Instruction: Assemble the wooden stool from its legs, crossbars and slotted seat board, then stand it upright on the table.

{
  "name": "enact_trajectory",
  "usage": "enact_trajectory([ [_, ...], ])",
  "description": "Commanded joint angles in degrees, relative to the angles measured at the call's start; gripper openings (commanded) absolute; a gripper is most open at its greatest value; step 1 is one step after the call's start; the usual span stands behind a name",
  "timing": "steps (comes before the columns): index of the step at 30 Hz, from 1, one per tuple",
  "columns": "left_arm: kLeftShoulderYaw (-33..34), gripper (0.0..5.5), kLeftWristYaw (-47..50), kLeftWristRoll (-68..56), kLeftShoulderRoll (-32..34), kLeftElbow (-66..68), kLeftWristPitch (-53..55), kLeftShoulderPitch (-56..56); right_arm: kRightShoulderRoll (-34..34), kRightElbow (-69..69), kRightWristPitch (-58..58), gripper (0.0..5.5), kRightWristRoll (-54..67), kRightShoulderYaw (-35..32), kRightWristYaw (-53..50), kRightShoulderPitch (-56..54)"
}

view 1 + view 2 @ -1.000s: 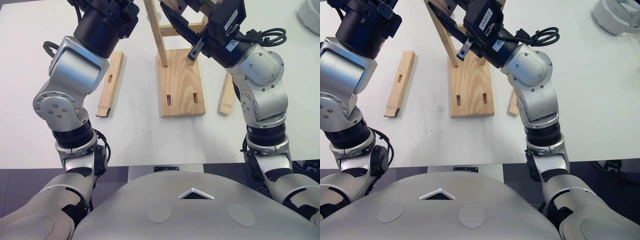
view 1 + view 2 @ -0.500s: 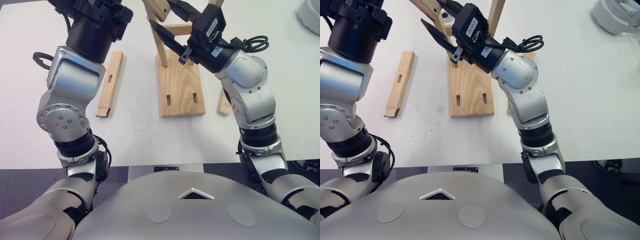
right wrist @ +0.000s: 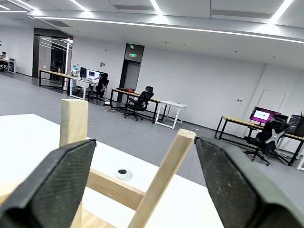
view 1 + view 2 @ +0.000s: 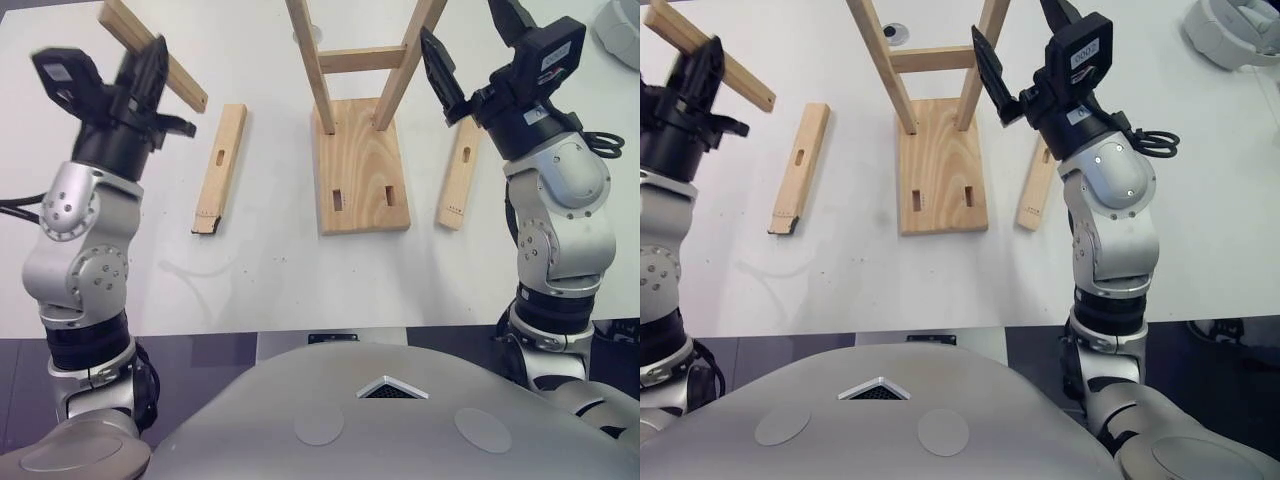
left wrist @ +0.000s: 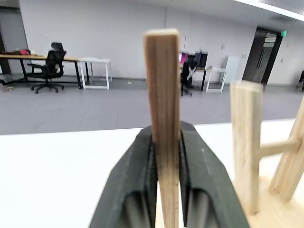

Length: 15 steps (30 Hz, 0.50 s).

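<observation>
White table (image 4: 300, 280), centre: rectangular slotted wooden seat board (image 4: 362, 175). Upper left, the left gripper (image 4: 148, 62) clamps a pale wooden bar (image 4: 186, 89); upper right, the right gripper (image 4: 470, 45) gapes wide.

Seat board (image 4: 940, 175), two legs (image 4: 883, 65) upright

The two standing legs (image 4: 310, 60) are running off the top edge, their upper ends cut off. The left claw (image 4: 148, 62) is showing blurred in the left eye view and hiding the middle of its crossbar (image 4: 185, 88). The right arm (image 4: 530, 120) is covering the far end of the loose leg (image 4: 457, 190).
</observation>
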Motion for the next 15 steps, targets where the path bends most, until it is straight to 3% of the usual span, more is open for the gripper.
enact_trajectory([
  [1, -1.0, 0.4, -6.2, 8.1, -1.0, 9.2, -9.1, 2.6, -0.4, -1.0, 1.0, 3.86, 0.3, -1.5, -1.3, 2.6],
  [8, -1.4, 0.4, -11.8, 9.5, -8.0, 21.0, -16.0, -0.1, 0.7, -1.1, 0.1, 3.86, 0.3, -0.7, -2.3, 6.0],
  [15, -0.9, 0.4, -12.2, 10.5, -13.2, 22.8, -18.8, 3.1, 0.5, 1.3, -0.4, 3.86, 0.8, 0.0, -1.0, 5.2],
])
